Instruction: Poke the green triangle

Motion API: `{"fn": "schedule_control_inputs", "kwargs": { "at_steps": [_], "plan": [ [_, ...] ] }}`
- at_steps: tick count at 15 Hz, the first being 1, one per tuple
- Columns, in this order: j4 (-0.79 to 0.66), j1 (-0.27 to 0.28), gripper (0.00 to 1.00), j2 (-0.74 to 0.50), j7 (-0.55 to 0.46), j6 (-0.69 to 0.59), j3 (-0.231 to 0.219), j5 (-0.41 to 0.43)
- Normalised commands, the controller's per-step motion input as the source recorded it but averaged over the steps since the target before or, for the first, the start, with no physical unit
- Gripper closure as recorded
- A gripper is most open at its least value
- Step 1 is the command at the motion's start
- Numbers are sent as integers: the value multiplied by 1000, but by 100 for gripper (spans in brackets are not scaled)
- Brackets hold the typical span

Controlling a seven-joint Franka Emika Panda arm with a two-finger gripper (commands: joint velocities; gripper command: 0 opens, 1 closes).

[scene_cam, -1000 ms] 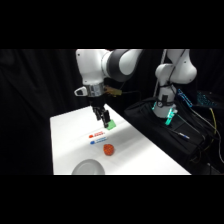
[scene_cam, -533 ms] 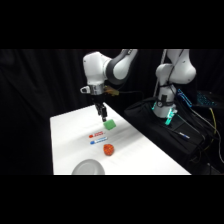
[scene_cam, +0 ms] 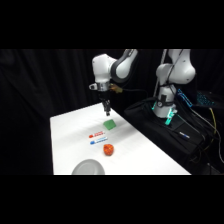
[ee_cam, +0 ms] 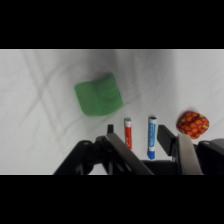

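Note:
The green triangle (scene_cam: 109, 124) is a small bright green blocky wedge lying on the white table (scene_cam: 145, 155). In the wrist view the green triangle (ee_cam: 98, 94) sits above and left of the fingers. My gripper (scene_cam: 106, 108) hangs just above and behind it, not touching. In the wrist view the gripper (ee_cam: 138, 133) is open, and table shows between its two fingers (ee_cam: 111, 131).
A red marker (scene_cam: 95, 135) and a blue marker (scene_cam: 98, 142) lie in front of the wedge, beside a red-orange lump (scene_cam: 108, 149). A grey bowl (scene_cam: 89, 168) sits at the table's near edge. A black case (scene_cam: 170, 131) lies to the right.
The gripper has drifted down and to the right, from the left side of the green triangle to just above its far side. The green triangle has stayed in place.

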Motion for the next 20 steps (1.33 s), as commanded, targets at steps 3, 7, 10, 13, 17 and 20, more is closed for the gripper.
{"fn": "schedule_control_inputs", "kwargs": {
  "at_steps": [3,7,10,13,17,20],
  "plan": [
    [-295,-41,88,-257,19,180,-44,41],
    [-48,-43,95,55,-107,195,-26,223],
    [162,-58,95,293,-222,143,13,353],
    [291,-99,95,416,-208,71,64,325],
    [356,-163,94,455,-112,46,101,218],
    [365,-177,95,410,40,99,80,84]
  ]
}}
